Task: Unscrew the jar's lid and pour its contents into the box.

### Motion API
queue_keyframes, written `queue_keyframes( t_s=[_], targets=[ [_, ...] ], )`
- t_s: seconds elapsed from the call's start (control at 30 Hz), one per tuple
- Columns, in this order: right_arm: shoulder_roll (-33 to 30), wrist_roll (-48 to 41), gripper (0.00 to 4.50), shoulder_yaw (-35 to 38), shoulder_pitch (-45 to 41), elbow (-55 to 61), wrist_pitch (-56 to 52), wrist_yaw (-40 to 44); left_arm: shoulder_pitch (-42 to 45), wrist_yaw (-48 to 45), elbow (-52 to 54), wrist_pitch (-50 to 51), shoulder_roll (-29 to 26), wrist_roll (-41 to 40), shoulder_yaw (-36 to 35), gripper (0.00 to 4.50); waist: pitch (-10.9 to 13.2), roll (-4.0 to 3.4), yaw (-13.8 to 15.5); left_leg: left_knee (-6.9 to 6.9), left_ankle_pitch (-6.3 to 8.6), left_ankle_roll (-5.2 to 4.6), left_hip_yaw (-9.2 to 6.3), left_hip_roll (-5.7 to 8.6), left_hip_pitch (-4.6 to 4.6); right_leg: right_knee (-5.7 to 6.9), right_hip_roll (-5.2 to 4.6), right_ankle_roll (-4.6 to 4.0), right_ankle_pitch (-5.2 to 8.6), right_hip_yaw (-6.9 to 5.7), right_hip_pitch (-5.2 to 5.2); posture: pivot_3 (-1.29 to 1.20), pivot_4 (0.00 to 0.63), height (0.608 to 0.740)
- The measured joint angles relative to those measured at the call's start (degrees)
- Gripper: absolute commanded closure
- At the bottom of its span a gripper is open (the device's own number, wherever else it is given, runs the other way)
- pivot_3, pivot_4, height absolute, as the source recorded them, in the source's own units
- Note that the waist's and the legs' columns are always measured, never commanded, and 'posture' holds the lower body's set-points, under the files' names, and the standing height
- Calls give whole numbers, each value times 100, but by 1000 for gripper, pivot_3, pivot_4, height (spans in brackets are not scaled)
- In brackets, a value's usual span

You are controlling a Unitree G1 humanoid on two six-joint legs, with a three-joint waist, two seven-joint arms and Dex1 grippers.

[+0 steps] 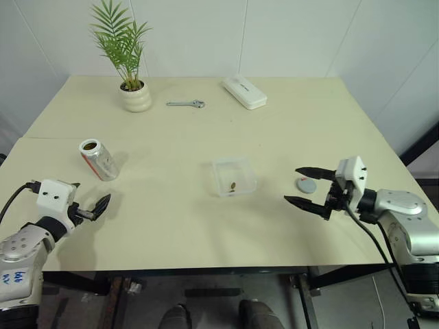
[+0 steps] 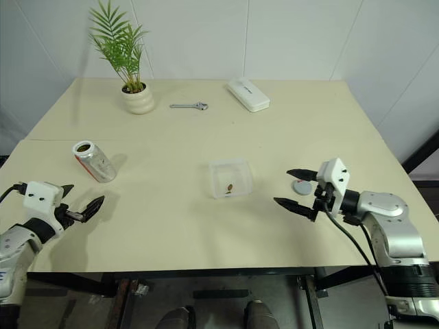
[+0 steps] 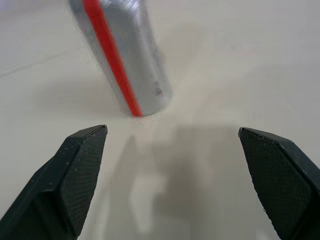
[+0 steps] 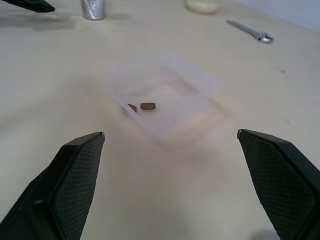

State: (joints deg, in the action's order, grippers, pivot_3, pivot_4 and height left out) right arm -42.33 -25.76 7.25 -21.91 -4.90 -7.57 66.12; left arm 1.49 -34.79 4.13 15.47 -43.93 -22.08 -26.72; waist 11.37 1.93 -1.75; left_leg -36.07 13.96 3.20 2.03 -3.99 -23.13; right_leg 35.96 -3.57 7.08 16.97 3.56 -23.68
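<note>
The jar [image 1: 98, 159] lies on its side at about 1 o'clock just beyond the left gripper [image 1: 91, 206], long axis toward 11, both grippers wide and empty; right gripper [image 1: 310, 186] is nearer the box [image 1: 234, 176].

A pale cream table [image 1: 206, 226] takes up most of the room in view. Its top is made of two boards, with a thin seam running from the left edge part of the way across. Behind it stand plain white walls [image 1: 206, 34] made of panels with faint upright joints, meeting the table's far edge. A dark strip [image 1: 420, 145] runs along the foot of the wall past the right edge. Under the near edge, black metal frame bars [image 1: 206, 277] and a grey floor [image 1: 206, 312] show. The light is soft and even, with only faint shadows on the tabletop.
</note>
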Motion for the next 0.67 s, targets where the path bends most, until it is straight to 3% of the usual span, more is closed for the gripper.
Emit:
queue_keyframes(
  t_s=[0.07,0.13,0.3,0.67],
  targets=[
    [-26,39,0,-4,-104,-168,60,121,-80,-629,514,-183,-462,-143,-43,9,0,-2,-5,0,0,1,7,1,6,-9,-6,-37,13,3,4,0,150,740],
    [-43,53,0,-2,-245,-389,123,204,-95,-938,759,-305,-580,-158,-22,9,-4,-18,-6,0,0,-2,14,6,9,-16,-11,-47,16,9,9,0,150,740],
    [-337,107,0,10,-458,-668,-128,235,441,-1586,688,12,-649,-707,214,9,-2,-18,4,0,-1,-4,12,4,6,-9,-7,-41,13,9,2,0,150,740],
    [-597,129,0,253,-142,-238,-129,320,1213,-2057,-142,-620,-651,-199,988,9,-2,-19,-1,1,9,-7,16,4,3,-11,-3,0,0,11,-2,0,150,740]
  ],
)
